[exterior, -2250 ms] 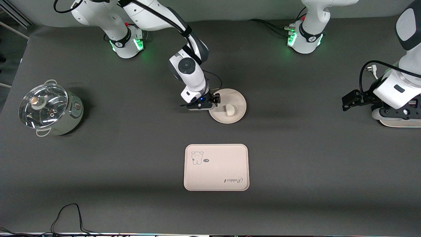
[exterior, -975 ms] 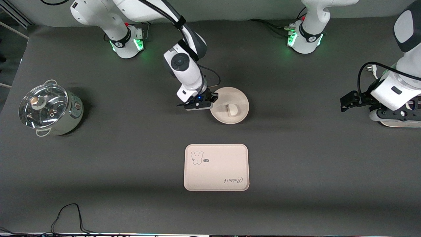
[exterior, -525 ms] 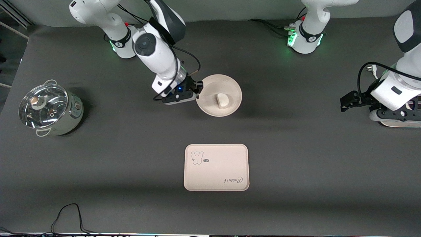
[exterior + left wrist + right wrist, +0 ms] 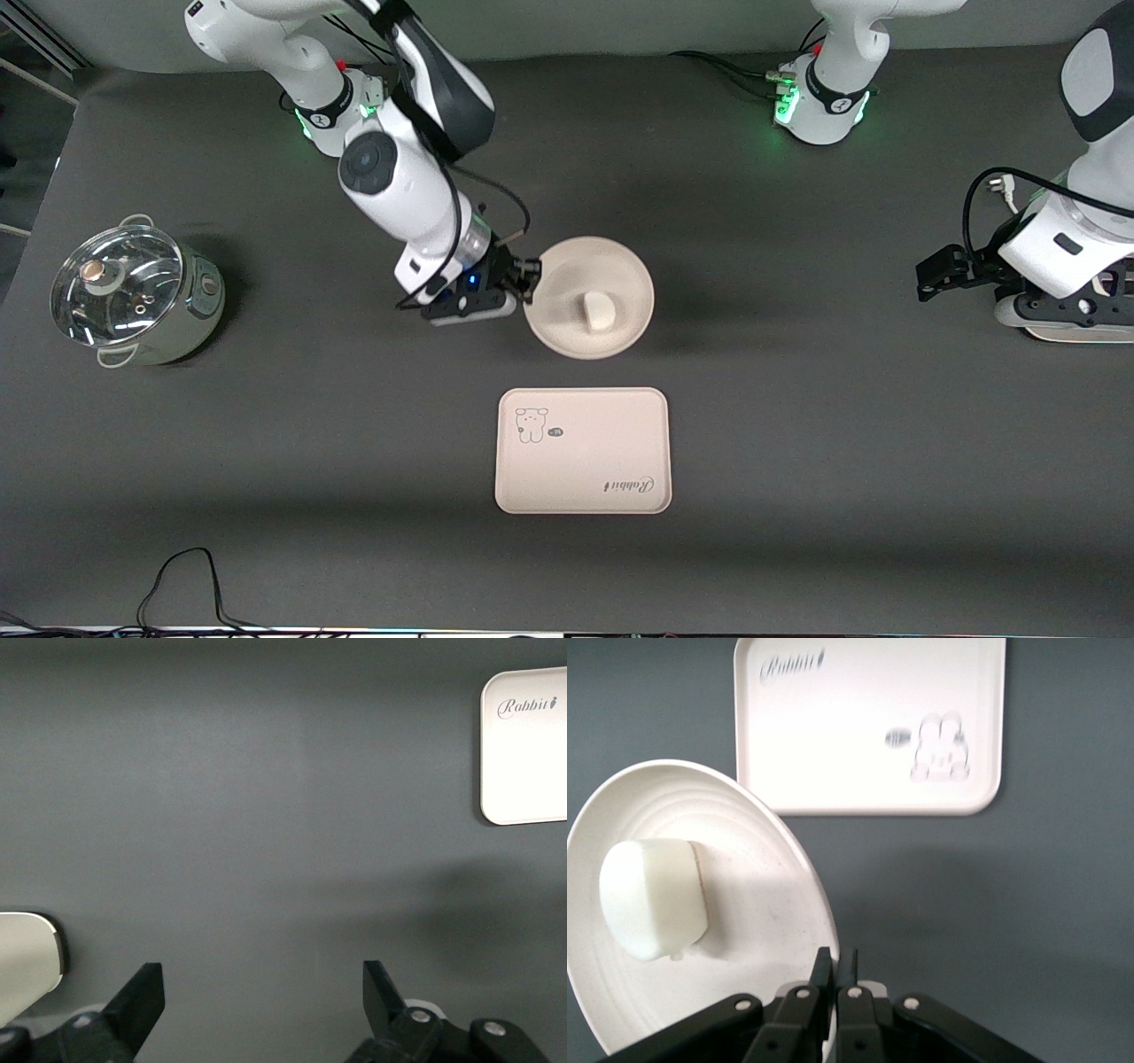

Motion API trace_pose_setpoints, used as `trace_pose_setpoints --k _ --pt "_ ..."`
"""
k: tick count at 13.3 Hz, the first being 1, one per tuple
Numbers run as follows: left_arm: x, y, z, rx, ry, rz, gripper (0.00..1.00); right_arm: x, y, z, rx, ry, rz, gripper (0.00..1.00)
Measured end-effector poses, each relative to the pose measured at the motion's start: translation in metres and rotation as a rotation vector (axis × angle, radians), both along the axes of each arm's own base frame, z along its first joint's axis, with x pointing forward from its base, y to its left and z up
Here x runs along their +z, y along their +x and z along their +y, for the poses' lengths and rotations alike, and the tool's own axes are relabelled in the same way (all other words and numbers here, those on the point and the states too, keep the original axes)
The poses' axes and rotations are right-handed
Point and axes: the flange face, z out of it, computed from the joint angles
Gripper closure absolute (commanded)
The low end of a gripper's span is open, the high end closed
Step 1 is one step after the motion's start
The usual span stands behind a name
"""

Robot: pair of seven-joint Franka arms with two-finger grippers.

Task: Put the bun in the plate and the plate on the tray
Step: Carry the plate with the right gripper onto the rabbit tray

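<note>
My right gripper (image 4: 529,282) is shut on the rim of the round cream plate (image 4: 611,266) and holds it up over the table, between the robots' bases and the tray. The off-white bun (image 4: 598,312) lies in the plate. In the right wrist view my right gripper (image 4: 836,963) pinches the plate's rim (image 4: 793,868), with the bun (image 4: 653,896) in the dish and the tray (image 4: 868,718) farther off. The pinkish-cream tray (image 4: 582,450) with a bear drawing and "Rabbit" script lies on the table nearer the front camera. My left gripper (image 4: 937,273) is open and waits at the left arm's end of the table.
A steel pot with a glass lid (image 4: 133,292) stands at the right arm's end of the table. A white object (image 4: 1076,331) lies under the left arm's wrist. A black cable (image 4: 182,585) loops at the table's front edge. A corner of the tray (image 4: 523,744) shows in the left wrist view.
My right gripper has lifted the plate with the bun off the table, swung it toward the right arm's end, and now carries it closer to the tray. The left arm barely moved.
</note>
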Motion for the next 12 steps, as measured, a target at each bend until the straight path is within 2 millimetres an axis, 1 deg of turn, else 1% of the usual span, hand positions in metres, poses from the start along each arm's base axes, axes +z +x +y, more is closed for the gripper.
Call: trace_pose_setpoints --k 1,3,4,6,9,10,12 --pt "0.0 0.0 0.0 0.0 0.0 0.003 0.0 -0.003 0.022 0.0 -0.011 0.002 -0.006 1.0" --pt "0.0 -0.001 0.0 0.0 0.001 0.007 0.0 -0.002 0.063 0.005 -0.021 0.008 -0.01 1.0" --pt "0.0 -0.001 0.0 0.0 0.001 0.008 0.0 -0.001 0.08 0.008 -0.025 0.014 -0.02 1.0" --pt "0.001 -0.001 0.0 0.0 0.001 0.01 0.0 -0.004 0.107 0.008 -0.038 0.026 -0.044 1.0" --pt "0.002 -0.001 0.0 0.0 0.001 0.01 0.0 -0.014 0.137 0.007 -0.057 0.039 -0.076 1.0" --pt "0.002 -0.001 0.0 0.0 0.001 0.01 0.0 -0.021 0.144 0.008 -0.059 0.041 -0.081 1.0" --pt "0.002 -0.001 0.0 -0.001 0.001 0.01 0.0 -0.044 0.152 0.011 -0.062 0.034 -0.072 1.0"
